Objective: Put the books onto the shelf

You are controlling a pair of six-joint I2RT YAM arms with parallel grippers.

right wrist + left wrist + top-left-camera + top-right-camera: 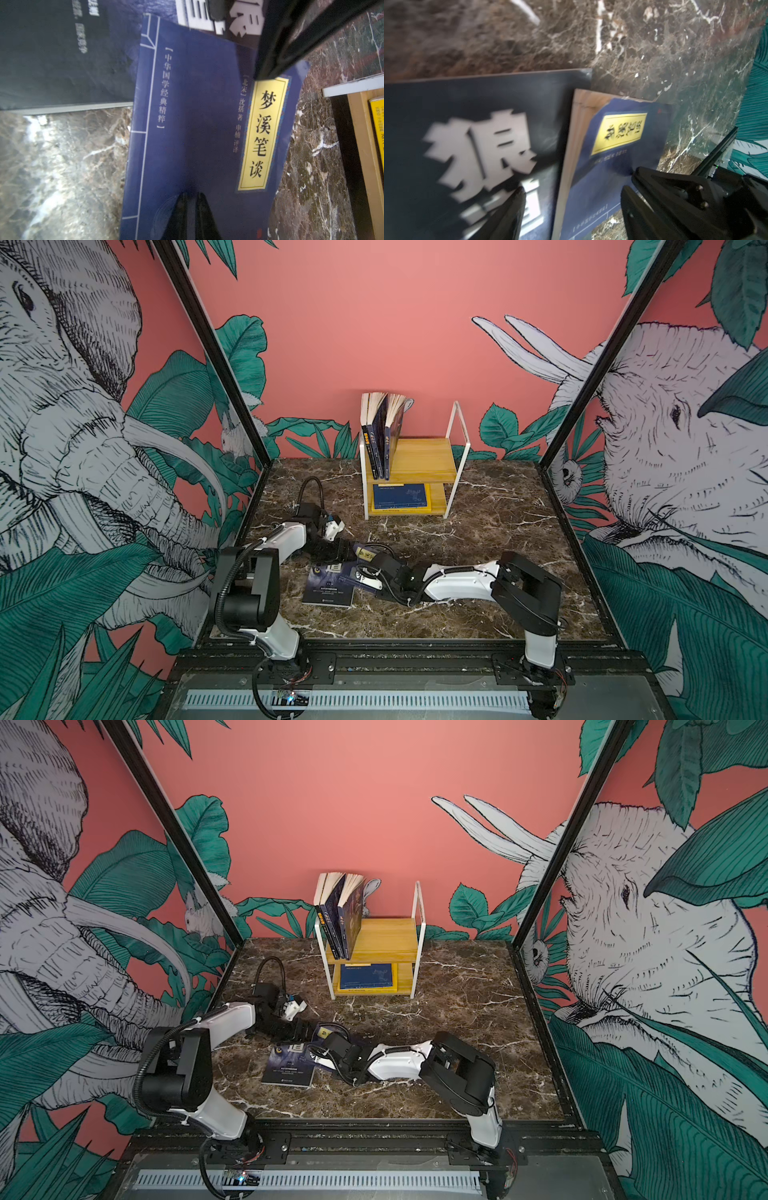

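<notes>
**Loose Grab Could Be Dragging Both Books**

The left jaws are standing apart around an edge of the navy book, which is lying partly across the black book on the table. The right jaws, together, are pressing on its cover. Closing here is risking a pinch of only the cover, or a shove that moves both books. The shelf is holding three leaning books above, and below a flat navy one is lying on a yellow book.

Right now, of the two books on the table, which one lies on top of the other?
The navy book with the yellow title label: its corner overlaps the cover of the black wolf-eyes book, which lies underneath.
</notes>
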